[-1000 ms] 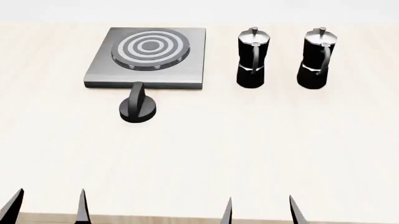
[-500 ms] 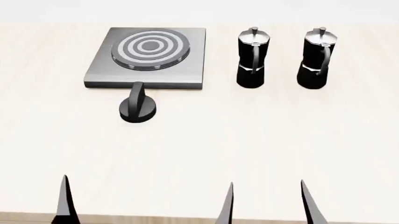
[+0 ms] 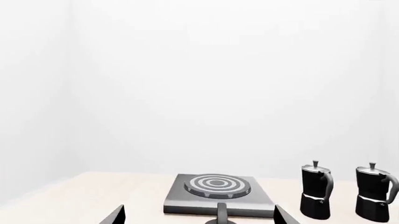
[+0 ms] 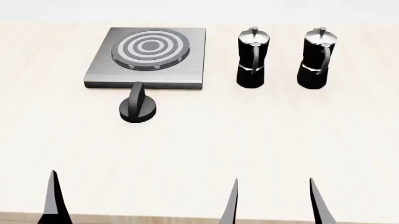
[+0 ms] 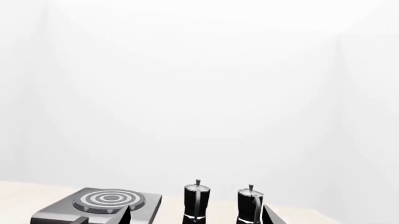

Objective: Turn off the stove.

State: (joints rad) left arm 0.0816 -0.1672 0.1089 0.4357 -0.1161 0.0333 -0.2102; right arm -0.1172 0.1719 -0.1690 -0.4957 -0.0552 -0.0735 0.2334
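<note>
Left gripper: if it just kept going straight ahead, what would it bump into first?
Probably the knob: in the left wrist view it sits between the left gripper jaws, with the stove right behind. Depth is hard to judge.

Pots: two black-and-silver moka pots, left pot [image 4: 252, 58] and right pot [image 4: 318, 59], upright, side by side, apart.
Surface: pale wooden table [image 4: 249, 140].
</note>
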